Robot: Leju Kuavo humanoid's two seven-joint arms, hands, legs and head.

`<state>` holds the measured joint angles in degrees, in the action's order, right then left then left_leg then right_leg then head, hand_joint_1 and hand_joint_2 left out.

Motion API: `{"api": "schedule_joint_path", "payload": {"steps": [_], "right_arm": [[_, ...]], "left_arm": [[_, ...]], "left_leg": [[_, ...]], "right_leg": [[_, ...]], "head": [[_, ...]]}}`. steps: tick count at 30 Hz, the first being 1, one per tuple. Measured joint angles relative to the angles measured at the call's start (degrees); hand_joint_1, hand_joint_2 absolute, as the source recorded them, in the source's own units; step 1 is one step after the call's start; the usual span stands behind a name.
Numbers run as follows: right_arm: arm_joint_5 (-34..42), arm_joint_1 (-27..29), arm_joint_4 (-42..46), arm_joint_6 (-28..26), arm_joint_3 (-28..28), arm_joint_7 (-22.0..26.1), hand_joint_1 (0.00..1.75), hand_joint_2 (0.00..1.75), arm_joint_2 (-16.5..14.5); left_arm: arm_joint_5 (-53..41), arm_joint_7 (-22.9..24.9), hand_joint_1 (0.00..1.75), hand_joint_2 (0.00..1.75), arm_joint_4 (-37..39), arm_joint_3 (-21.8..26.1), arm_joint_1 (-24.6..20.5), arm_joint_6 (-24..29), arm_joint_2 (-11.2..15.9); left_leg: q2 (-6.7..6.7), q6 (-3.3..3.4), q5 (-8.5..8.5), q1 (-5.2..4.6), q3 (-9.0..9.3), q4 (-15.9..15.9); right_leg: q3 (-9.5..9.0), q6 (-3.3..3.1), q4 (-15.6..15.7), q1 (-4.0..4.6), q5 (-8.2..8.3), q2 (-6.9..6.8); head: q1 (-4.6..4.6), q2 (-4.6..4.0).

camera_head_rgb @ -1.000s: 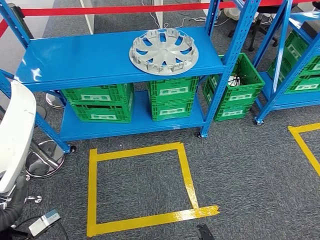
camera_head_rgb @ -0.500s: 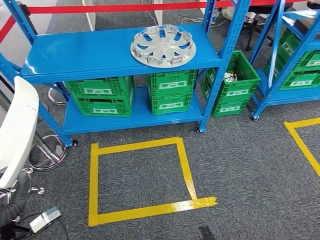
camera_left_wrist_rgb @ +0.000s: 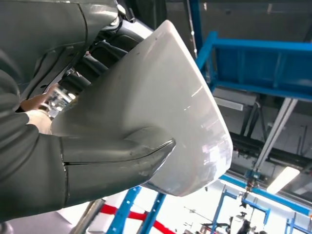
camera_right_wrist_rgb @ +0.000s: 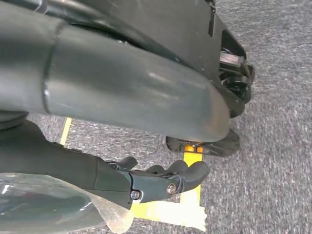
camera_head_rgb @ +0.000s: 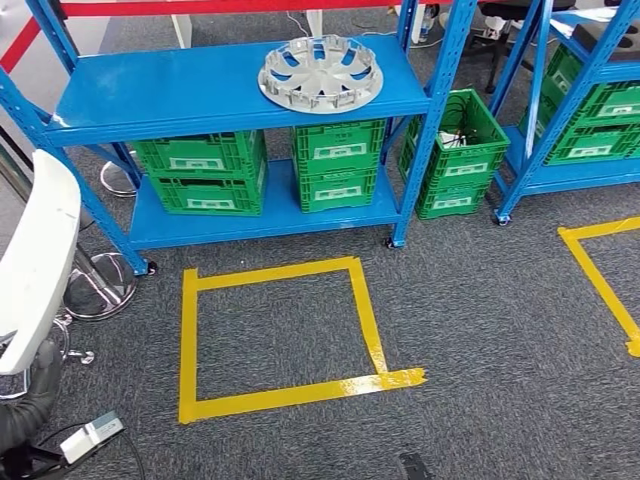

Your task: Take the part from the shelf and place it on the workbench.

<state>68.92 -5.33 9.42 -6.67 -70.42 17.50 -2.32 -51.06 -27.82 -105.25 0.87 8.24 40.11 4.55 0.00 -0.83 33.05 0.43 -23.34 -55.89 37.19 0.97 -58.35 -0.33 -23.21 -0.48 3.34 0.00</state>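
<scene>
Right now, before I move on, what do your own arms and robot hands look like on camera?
The left robot hand has a thick, smooth grey thumb and darker, near-black fingers. The right robot hand matches: a glossy grey thumb, and dark fingers with small metal fasteners. In the head view, a dark ribbed cover wraps the left wrist.

Grey carpet (camera_head_rgb: 483, 330) with yellow tape squares (camera_head_rgb: 279, 335), blue racks (camera_head_rgb: 226, 95) holding green crates (camera_head_rgb: 204, 175), red barrier tape (camera_head_rgb: 226, 8) behind, chrome stool base (camera_head_rgb: 98, 285) left.

One hubcap (camera_head_rgb: 321, 73), two shelves (camera_head_rgb: 226, 95), eight crates (camera_head_rgb: 337, 165).
</scene>
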Motion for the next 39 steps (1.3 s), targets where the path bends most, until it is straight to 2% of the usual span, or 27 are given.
{"api": "schedule_joint_path", "payload": {"steps": [2,3,4,6,7,8,9,10,11,12,14,15,16,18,19,21,22,23,24,25,27,29,30,32,34,37,39], "right_arm": [[0.0,0.2,0.0,0.0,0.1,0.0,0.00,0.00,0.0],[0.0,0.4,0.0,0.0,0.1,0.0,0.00,0.00,0.0],[0.0,0.5,0.0,0.0,0.1,0.0,0.00,0.00,0.0],[-0.1,0.5,0.0,0.0,0.1,0.0,0.00,0.00,0.0],[-0.1,0.5,0.0,0.0,0.1,0.0,0.00,0.00,0.0],[-0.1,0.5,0.0,0.0,0.2,0.0,0.00,0.00,0.0],[-0.1,0.4,0.0,0.0,0.2,0.0,0.00,0.00,0.0],[-0.1,0.4,0.0,0.0,0.2,0.0,0.00,0.00,0.0],[-0.1,0.4,0.0,0.0,0.2,0.0,0.00,0.00,0.0],[-0.1,0.3,0.0,0.0,0.3,0.0,0.00,0.00,0.0],[-0.2,0.1,0.0,0.0,0.3,0.0,0.00,0.00,0.0],[-0.2,0.0,0.0,0.0,0.4,0.0,0.00,0.00,0.0],[-0.3,0.1,0.0,0.0,0.4,0.0,0.00,0.00,0.0],[-0.3,0.3,0.0,0.0,0.4,0.0,0.00,0.00,0.0],[-0.3,0.4,0.0,0.0,0.4,0.0,0.00,0.00,0.0],[-0.3,0.5,0.0,0.0,0.4,0.0,0.00,0.00,0.0],[-0.3,0.5,0.0,0.0,0.4,0.0,0.00,0.00,0.0],[-0.3,0.5,0.0,0.0,0.4,0.0,0.00,0.00,0.0],[-0.3,0.5,0.0,-0.1,0.4,0.0,0.00,0.00,0.0],[-0.3,0.5,0.0,-0.1,0.4,0.0,0.00,0.00,0.0],[-0.3,0.5,0.0,-0.1,0.4,0.0,0.00,0.00,0.0],[-0.4,0.5,0.0,-0.2,0.4,0.0,0.00,0.00,0.0],[-0.4,0.4,0.0,-0.2,0.4,0.0,0.00,0.00,0.0],[-0.4,0.4,0.0,-0.3,0.4,0.0,0.00,0.00,0.0],[-0.5,0.5,0.0,-0.4,0.4,0.0,0.00,0.00,0.0],[-0.5,0.6,0.0,-0.4,0.4,0.0,0.00,0.00,0.0],[-0.5,0.7,0.0,-0.4,0.4,0.0,0.00,0.00,0.0]], "left_arm": [[0.1,-0.1,1.75,1.75,0.1,-0.1,-0.1,0.0,0.0],[0.1,-0.2,1.75,1.75,0.3,-0.1,-0.1,0.0,0.0],[0.2,-0.4,1.75,1.75,0.4,-0.2,-0.1,0.0,0.0],[0.4,-0.5,1.75,1.75,0.5,-0.2,-0.1,0.0,0.0],[0.5,-0.5,1.75,1.75,0.6,-0.2,-0.1,0.0,0.0],[0.5,-0.5,1.75,1.75,0.7,-0.2,-0.1,0.0,0.0],[0.5,-0.4,1.75,1.75,0.8,-0.3,-0.1,0.0,0.0],[0.5,-0.3,1.75,1.75,0.9,-0.3,-0.1,0.0,0.0],[0.5,-0.2,1.75,1.75,1.0,-0.3,-0.1,0.0,0.0],[0.6,-0.1,1.75,1.75,1.0,-0.3,-0.1,0.0,0.0],[0.7,0.1,1.75,1.75,1.0,-0.3,-0.1,0.0,0.1],[0.9,0.2,1.75,1.75,1.0,-0.3,-0.2,0.0,0.2],[1.1,0.3,1.75,1.75,1.0,-0.4,-0.2,0.0,0.3],[1.3,0.4,1.75,1.75,1.0,-0.6,-0.2,0.0,0.5],[1.3,0.5,1.75,1.75,1.1,-0.8,-0.1,0.0,0.7],[1.3,0.7,1.75,1.75,1.2,-0.9,-0.1,0.0,0.9],[1.3,0.8,1.75,1.75,1.3,-1.0,-0.1,0.0,1.0],[1.3,1.0,1.75,1.75,1.4,-1.1,-0.1,0.0,1.0],[1.3,1.1,1.75,1.75,1.4,-1.1,-0.1,0.0,1.0],[1.3,1.2,1.75,1.75,1.5,-1.2,0.0,0.0,1.0],[1.4,1.4,1.75,1.75,1.5,-1.3,0.0,0.0,1.0],[1.6,1.6,1.75,1.75,1.5,-1.3,-0.1,0.0,1.1],[1.7,1.8,1.75,1.75,1.5,-1.4,-0.1,0.0,1.2],[1.9,2.0,1.75,1.75,1.5,-1.4,-0.2,0.0,1.3],[1.9,2.1,1.75,1.75,1.5,-1.5,-0.2,0.0,1.3],[1.9,2.3,1.75,1.75,1.5,-1.6,0.0,0.0,1.3],[1.9,2.4,1.75,1.75,1.5,-1.6,0.1,0.0,1.3]], "left_leg": [[0.16,0.97,-0.93,-0.08,-1.15,0.4],[0.30,1.53,-1.71,-0.03,-1.94,0.5],[0.46,2.01,-2.54,0.04,-2.85,0.5],[0.65,2.57,-4.12,-0.07,-4.73,0.5],[0.71,2.60,-4.93,-0.17,-5.80,0.4],[0.77,2.62,-5.75,-0.28,-6.96,0.2],[0.81,2.58,-6.50,-0.37,-8.17,-0.1],[0.82,2.51,-7.18,-0.44,-9.42,-0.4],[0.80,2.39,-7.80,-0.49,-10.47,-0.8],[0.76,2.20,-8.35,-0.60,-11.32,-1.2],[0.76,1.71,-9.48,-0.72,-12.30,-1.6],[0.78,1.40,-10.04,-0.72,-12.55,-1.6],[0.80,1.08,-10.61,-0.64,-12.69,-1.5],[0.65,0.35,-9.75,-0.38,-13.09,-2.0],[0.56,-0.03,-7.71,-0.26,-13.47,-3.4],[0.47,-0.69,-1.84,-0.06,-14.75,-9.4],[0.47,-0.92,0.14,0.01,-15.43,-13.2],[0.46,-1.08,0.61,0.05,-15.79,-16.2],[0.46,-1.15,-0.32,0.09,-15.56,-17.8],[0.46,-1.13,-2.06,0.12,-14.41,-17.2],[0.45,-0.80,-4.79,0.15,-9.92,-10.8],[0.39,-0.21,-4.59,-0.02,-5.97,-4.1],[0.37,0.07,-4.05,-0.13,-5.25,-2.6],[0.40,0.66,-3.84,-0.11,-5.24,-1.4],[0.52,1.65,-4.25,0.12,-5.65,-0.8],[0.63,2.59,-5.23,0.05,-6.87,-0.6],[0.64,2.65,-5.77,-0.13,-7.65,-0.7]], "right_leg": [[0.57,0.59,0.3,-0.17,0.54,0.09],[0.99,0.84,-0.5,-0.25,-1.04,0.17],[1.59,1.03,-2.3,-0.29,-3.77,0.26],[2.69,1.17,-8.7,-0.34,-10.39,0.34],[2.91,1.20,-12.3,-0.33,-11.96,0.35],[2.63,1.20,-15.0,-0.32,-11.80,0.35],[1.84,1.12,-16.3,-0.30,-10.27,0.35],[0.13,0.94,-15.8,-0.26,-8.02,0.36],[-2.49,0.67,-13.3,-0.20,-6.40,0.39],[-6.16,0.36,-8.9,-0.06,-6.32,0.44],[-12.56,-0.10,0.5,0.16,-8.90,0.53],[-14.15,-0.25,3.5,0.30,-10.11,0.55],[-14.30,-0.45,4.6,0.34,-10.39,0.53],[-13.46,-1.13,4.6,0.29,-9.51,0.27],[-12.97,-1.54,4.6,0.21,-8.92,0.11],[-11.76,-2.02,4.6,0.17,-7.75,-0.08],[-11.18,-2.06,4.4,0.19,-7.22,-0.12],[-10.52,-2.02,4.2,0.20,-6.74,-0.15],[-9.81,-1.93,3.8,0.21,-6.34,-0.18],[-9.13,-1.83,3.3,0.20,-6.04,-0.20],[-7.84,-1.63,2.4,0.19,-5.75,-0.21],[-6.96,-1.18,1.6,0.33,-5.49,-0.17],[-6.58,-0.83,1.5,0.38,-5.26,-0.16],[-5.92,-0.04,1.3,0.43,-4.85,-0.16],[-4.65,0.56,-0.4,0.42,-6.24,0.02],[-0.41,1.13,-10.1,0.24,-11.97,0.30],[1.17,1.23,-14.9,0.21,-13.48,0.30]], "head": [[-0.03,0.00],[0.04,0.00],[0.12,0.00],[0.39,0.00],[0.45,0.00],[0.48,0.00],[0.49,0.00],[0.49,0.00],[0.50,0.00],[0.52,0.01],[0.48,0.02],[0.49,0.03],[0.45,0.03],[0.41,0.01],[0.26,0.01],[0.01,0.00],[-0.07,0.00],[-0.09,0.00],[-0.10,0.00],[-0.10,0.00],[-0.10,0.00],[-0.08,0.00],[-0.08,0.00],[-0.06,0.00],[0.06,0.00],[0.39,0.00],[0.41,0.00]]}}
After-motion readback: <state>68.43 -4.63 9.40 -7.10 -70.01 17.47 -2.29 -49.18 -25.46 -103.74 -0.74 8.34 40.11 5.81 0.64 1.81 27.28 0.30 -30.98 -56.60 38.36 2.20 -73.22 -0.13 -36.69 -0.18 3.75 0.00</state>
